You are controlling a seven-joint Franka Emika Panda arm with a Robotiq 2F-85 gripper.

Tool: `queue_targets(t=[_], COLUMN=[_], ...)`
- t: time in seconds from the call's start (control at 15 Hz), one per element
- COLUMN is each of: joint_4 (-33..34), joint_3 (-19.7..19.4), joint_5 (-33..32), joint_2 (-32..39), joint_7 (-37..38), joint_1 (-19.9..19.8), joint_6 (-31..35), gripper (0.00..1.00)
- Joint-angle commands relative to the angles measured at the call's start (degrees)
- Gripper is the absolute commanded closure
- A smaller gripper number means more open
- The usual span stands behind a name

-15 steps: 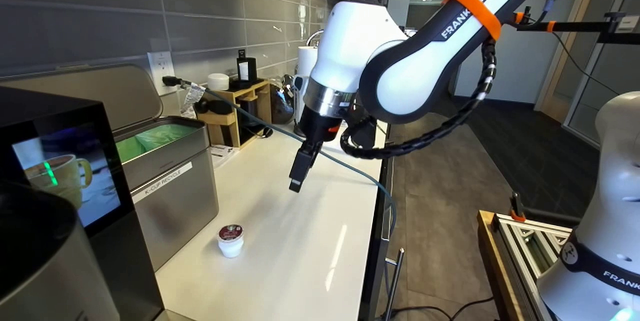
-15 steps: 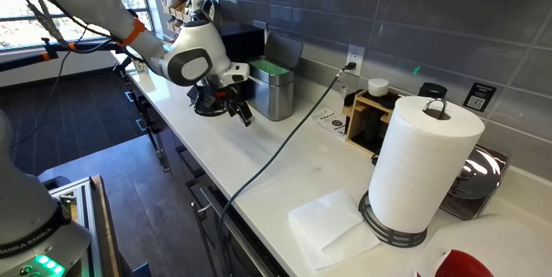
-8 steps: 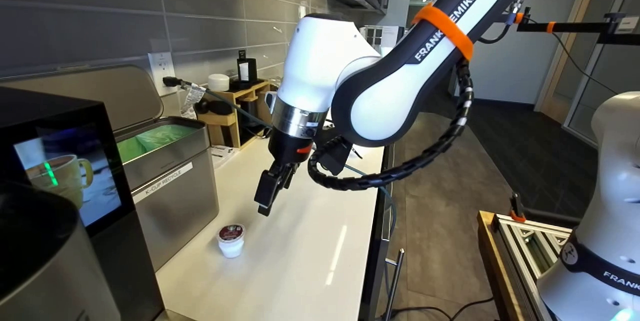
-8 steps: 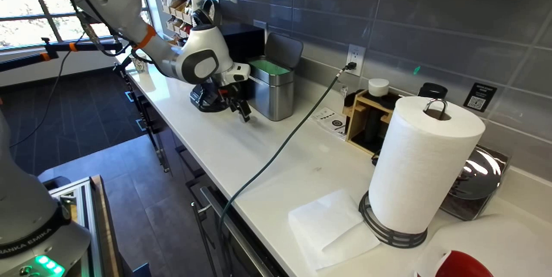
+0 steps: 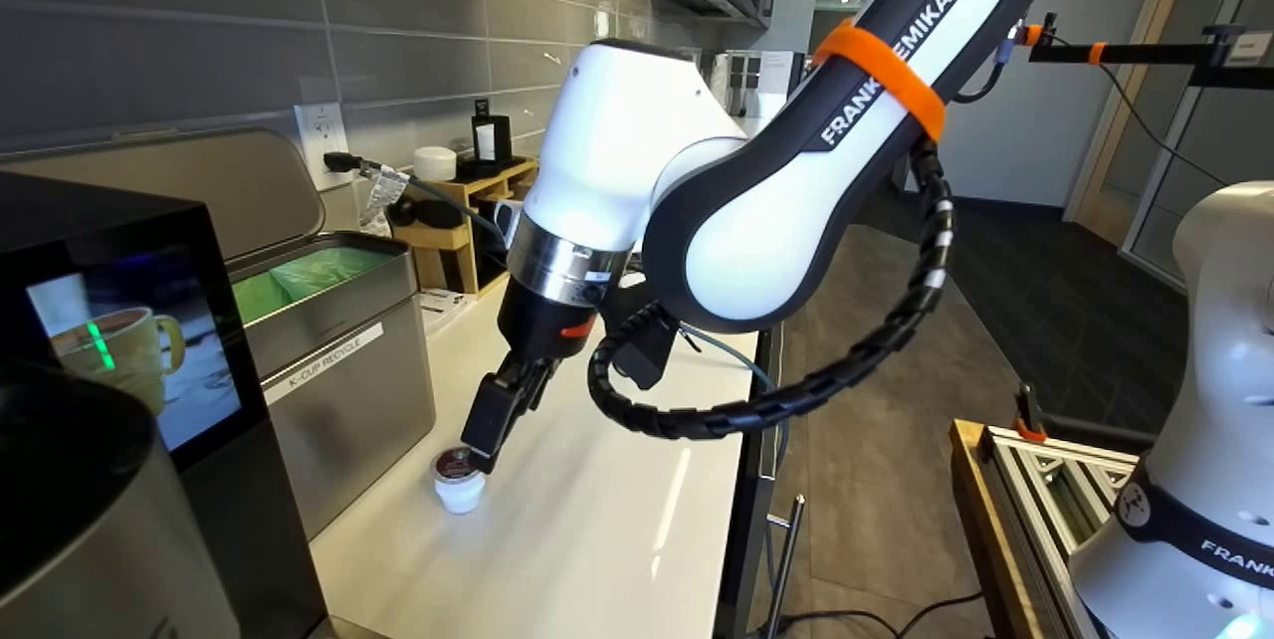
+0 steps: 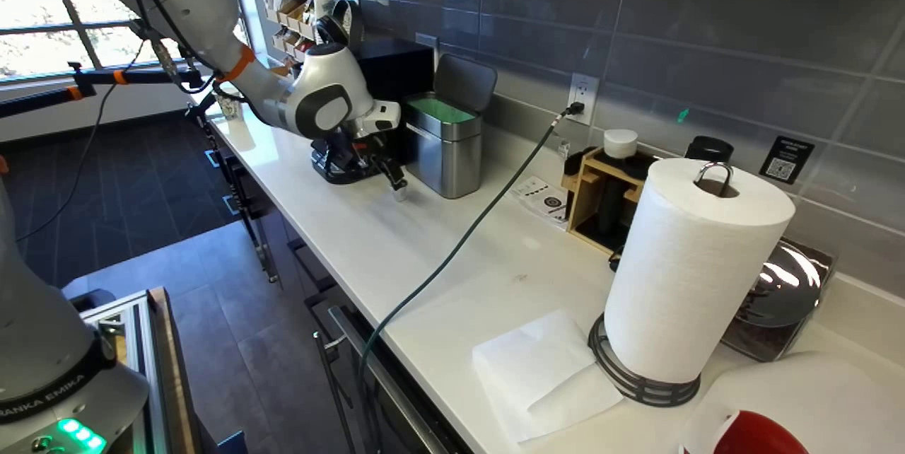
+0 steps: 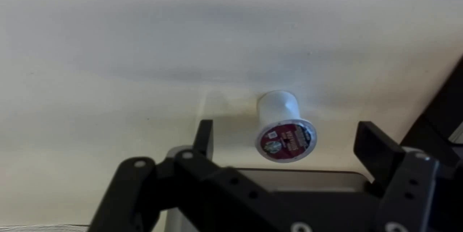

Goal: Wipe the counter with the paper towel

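On the worktop [image 6: 368,231], we see the paper towel [image 6: 537,362] lying just beside the upright roll [image 6: 696,277]. Well apart from that roll, we see a white cup [image 5: 459,494] and our pincer [image 7: 284,132], spread wide.

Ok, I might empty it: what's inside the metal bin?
A green liner shows in the open mouth of the metal bin. Its walls hide the bottom, so any contents down there can't be seen.
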Motion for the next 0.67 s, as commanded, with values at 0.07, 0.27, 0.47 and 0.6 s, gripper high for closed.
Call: queue_targets(t=[0.07, 0.27, 0.47, 0.6], joint_4=[1.6, 3.0, 5.3, 7.0], joint_3=[-1.2, -2.6, -6.5, -8.6], joint_5=[-0.7, -4.5, -9.7, -11.9], joint_2=[3.8, 5.5, 7.3, 8.6], joint_7=[-0.1, 2.1, 6.3, 8.7], joint_1=[2.5, 4.2, 7.6, 9.5], joint_6=[4.4, 4.8, 4.7, 4.4], gripper=[0.0, 0.0, 0.0, 0.0])
